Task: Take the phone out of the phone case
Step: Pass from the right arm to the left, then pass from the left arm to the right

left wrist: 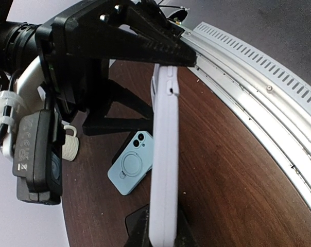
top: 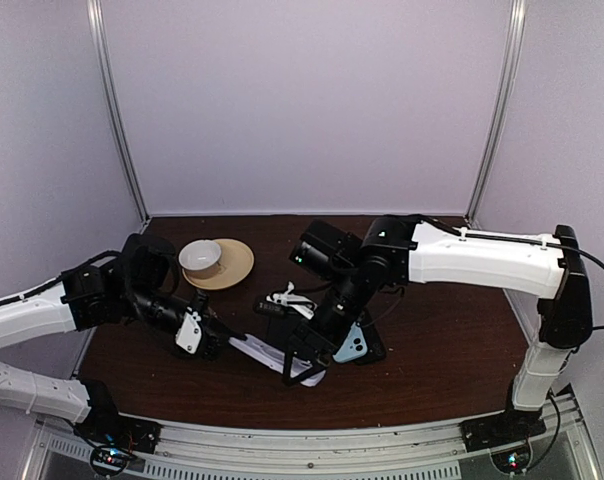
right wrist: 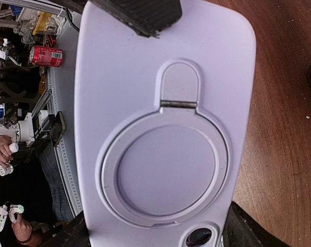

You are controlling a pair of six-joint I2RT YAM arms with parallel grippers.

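A lavender phone case (left wrist: pixel 165 154) hangs edge-on above the table, and my left gripper (left wrist: pixel 163 229) is shut on its near end. In the top view the phone case (top: pixel 272 356) spans from my left gripper (top: pixel 225 342) to my right gripper (top: pixel 308 362). The right wrist view shows the phone case's back (right wrist: pixel 166 103) with its ring stand. My right gripper (right wrist: pixel 155 234) is shut across the case's width, a finger against each long edge. The phone's camera lens (right wrist: pixel 199 237) shows through the case's hole; the rest of the phone is hidden inside.
A light blue cased phone (top: pixel 352 349) (left wrist: pixel 132 162) lies on the wooden table under the right arm, partly on a black slab. At the back left a white cup (top: pixel 200 256) sits on a tan plate (top: pixel 238 264). The metal rail (left wrist: pixel 258 98) marks the near edge.
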